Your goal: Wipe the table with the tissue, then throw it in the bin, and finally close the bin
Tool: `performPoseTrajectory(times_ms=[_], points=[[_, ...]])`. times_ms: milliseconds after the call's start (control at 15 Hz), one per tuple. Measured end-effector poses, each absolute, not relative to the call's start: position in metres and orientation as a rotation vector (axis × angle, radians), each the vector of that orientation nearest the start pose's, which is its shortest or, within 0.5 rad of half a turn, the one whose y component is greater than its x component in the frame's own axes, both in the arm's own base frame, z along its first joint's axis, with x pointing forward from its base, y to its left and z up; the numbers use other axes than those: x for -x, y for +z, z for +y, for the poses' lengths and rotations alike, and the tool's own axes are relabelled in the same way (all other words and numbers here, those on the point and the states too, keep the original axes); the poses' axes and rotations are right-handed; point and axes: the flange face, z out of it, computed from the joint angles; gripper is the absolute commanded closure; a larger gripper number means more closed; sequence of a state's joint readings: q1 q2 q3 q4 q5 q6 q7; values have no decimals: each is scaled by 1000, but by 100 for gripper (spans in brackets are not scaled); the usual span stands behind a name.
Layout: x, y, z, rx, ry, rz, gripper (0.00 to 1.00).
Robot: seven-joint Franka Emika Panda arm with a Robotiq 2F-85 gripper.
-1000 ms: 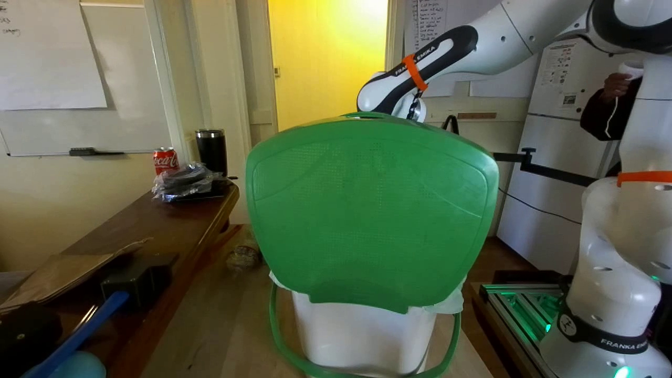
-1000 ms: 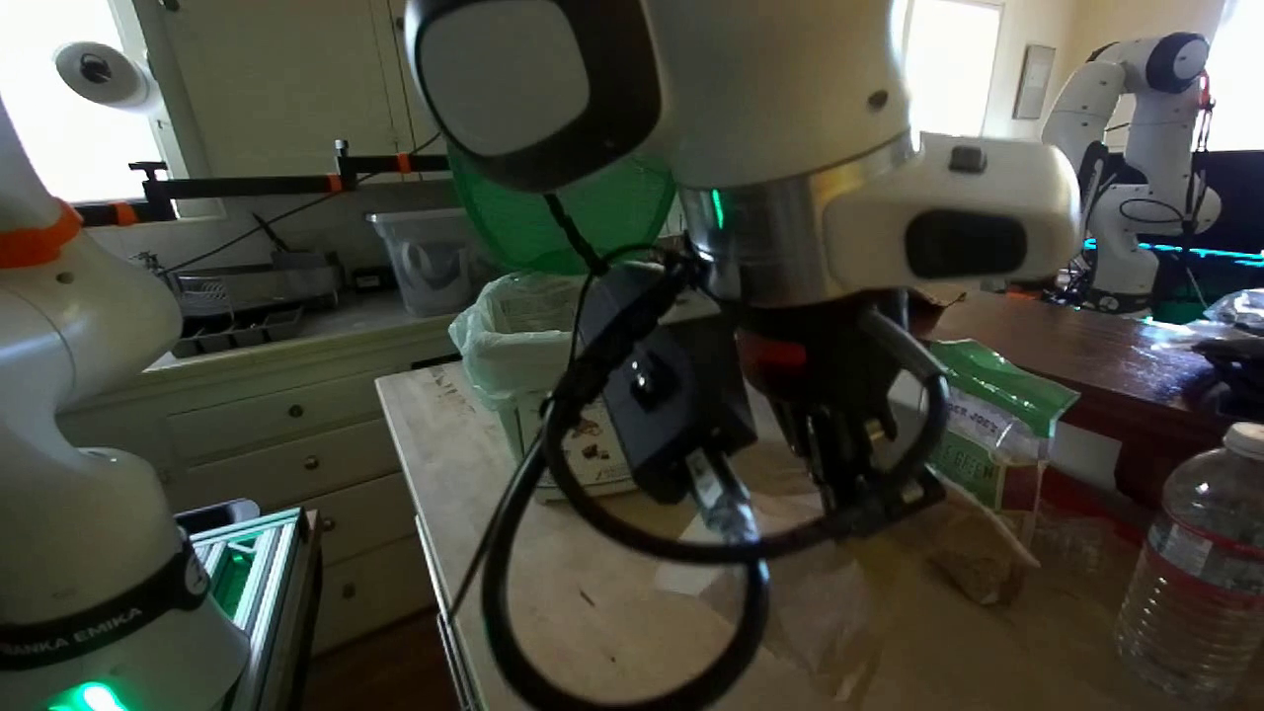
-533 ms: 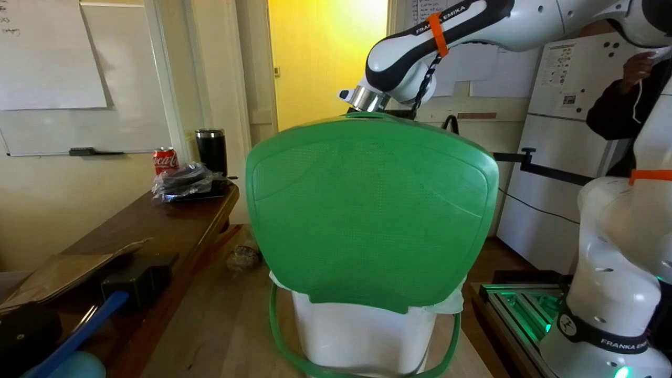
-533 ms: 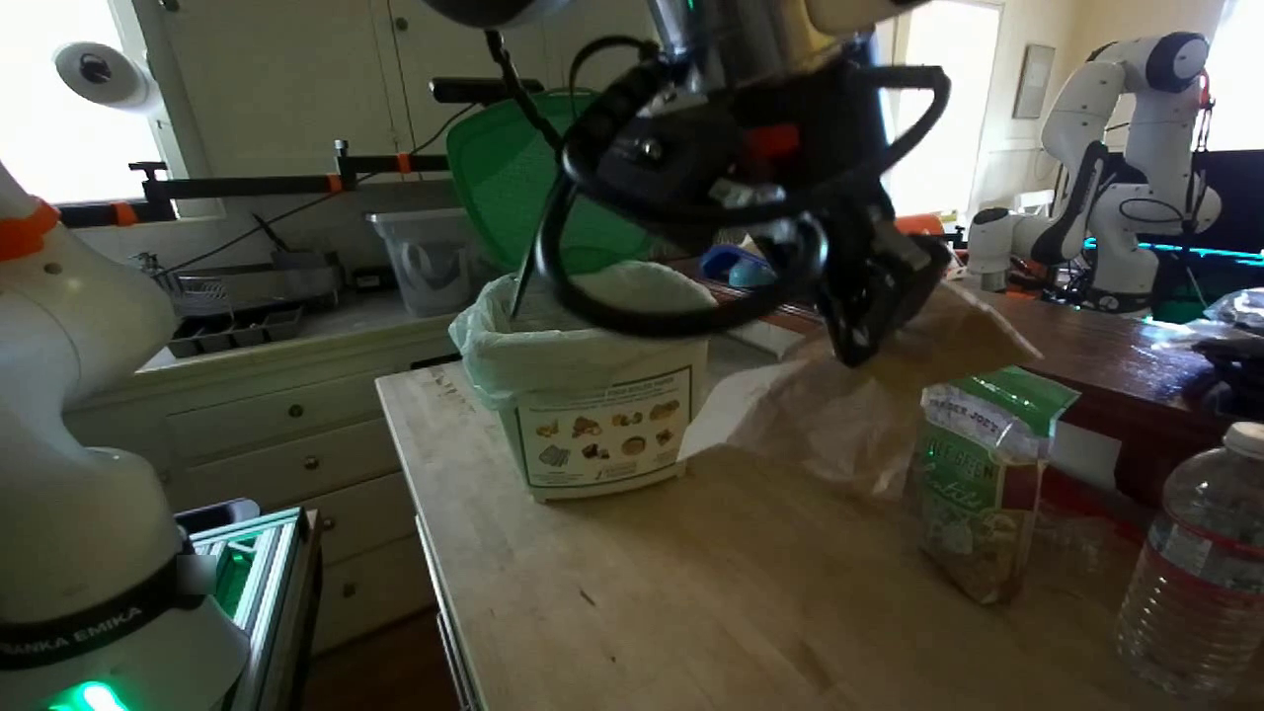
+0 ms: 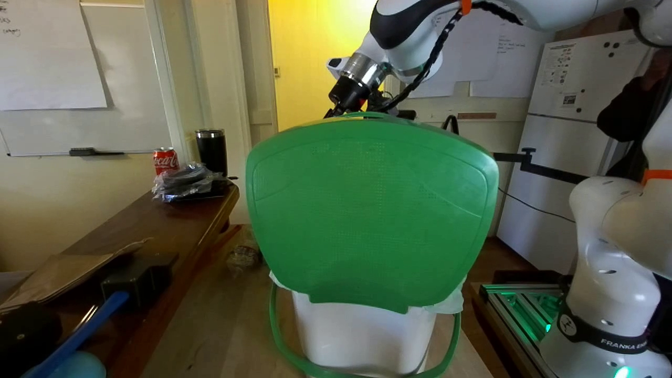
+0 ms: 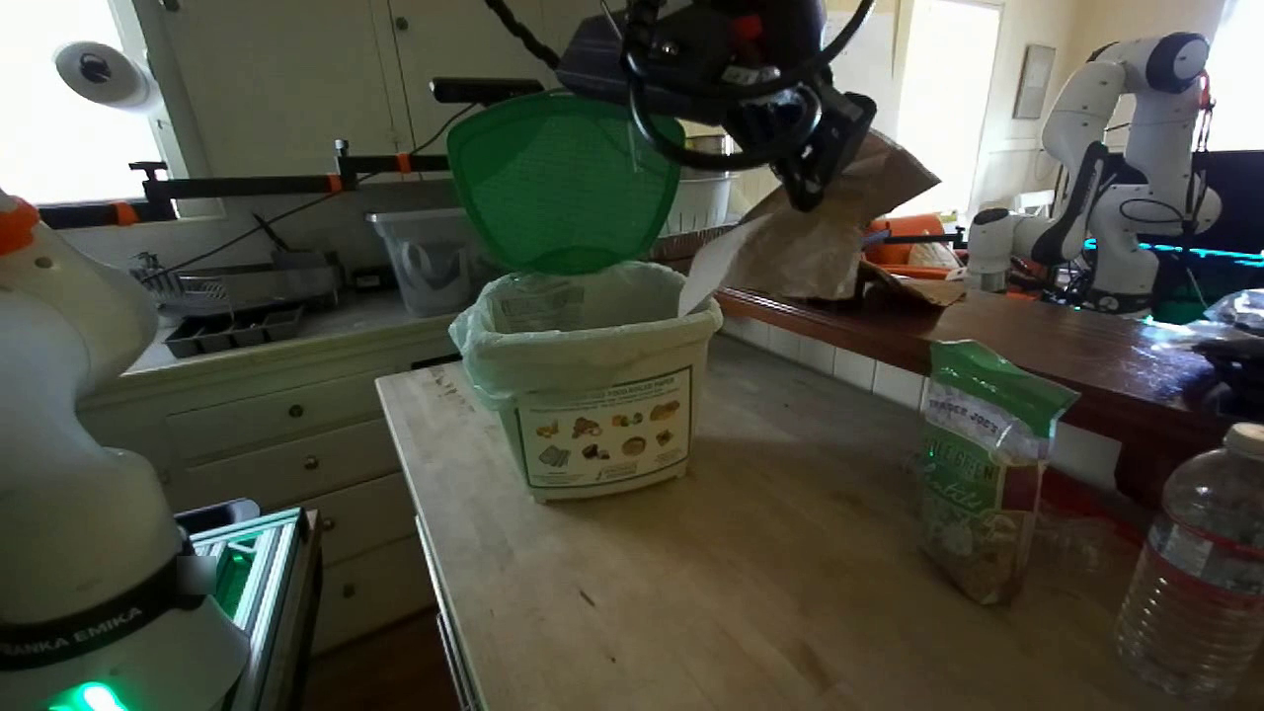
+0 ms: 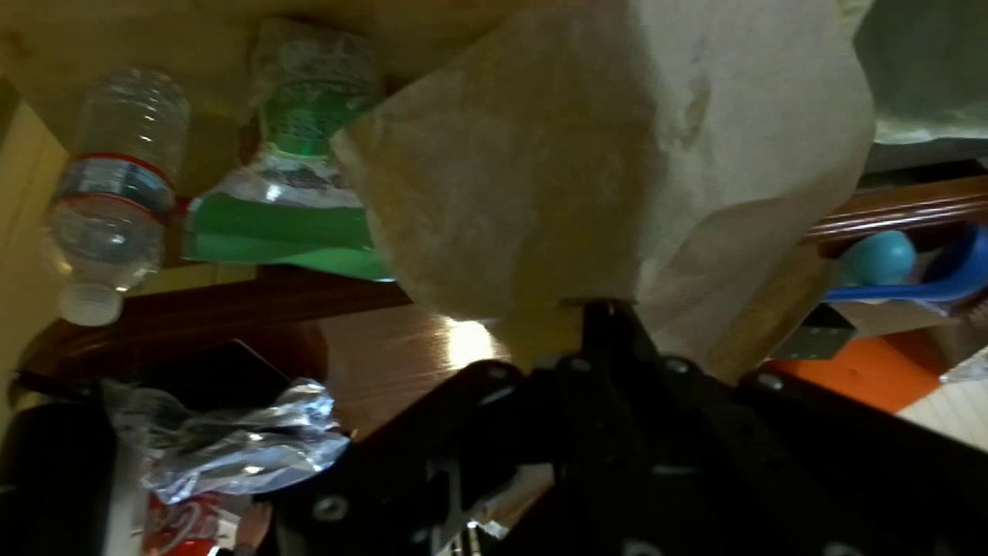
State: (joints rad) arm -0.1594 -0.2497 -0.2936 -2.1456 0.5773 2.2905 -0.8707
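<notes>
The tissue, a brown paper sheet (image 6: pixel 810 252), hangs from my gripper (image 6: pixel 828 163) in an exterior view. In the wrist view the tissue (image 7: pixel 540 162) spreads out beyond the fingertips (image 7: pixel 607 307), which are shut on it. The bin (image 6: pixel 607 380) stands on the table (image 6: pixel 691 583) with a pale liner in it and its green lid (image 6: pixel 563 188) raised. A pale corner of the tissue overlaps the bin's rim in this view; I cannot tell if it touches. In an exterior view the raised lid (image 5: pixel 373 210) hides the tissue and my fingertips.
A green snack bag (image 6: pixel 987 474) and a plastic bottle (image 6: pixel 1195 573) stand on the table; both show in the wrist view too, the bag (image 7: pixel 297 177) and the bottle (image 7: pixel 116 193). A raised brown counter (image 6: pixel 1047 346) runs along one side, holding a can (image 5: pixel 166 160) and tumbler (image 5: pixel 211 152).
My gripper has risen from low over the table and moved toward the bin, lifting the tissue off the table. The bin and its raised lid have not moved.
</notes>
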Motion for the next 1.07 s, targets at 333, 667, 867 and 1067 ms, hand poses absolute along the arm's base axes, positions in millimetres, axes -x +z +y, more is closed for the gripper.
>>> performPoseTrajectory(times_ms=[333,667,867,1067], points=[[-468,555,-183,2617,-863,-356,99],[-473,547,-146,2522,-776,-516,99],[-476,539,-121,2479,-700,-612,99],[-482,528,-95,2444,-624,-690,99]])
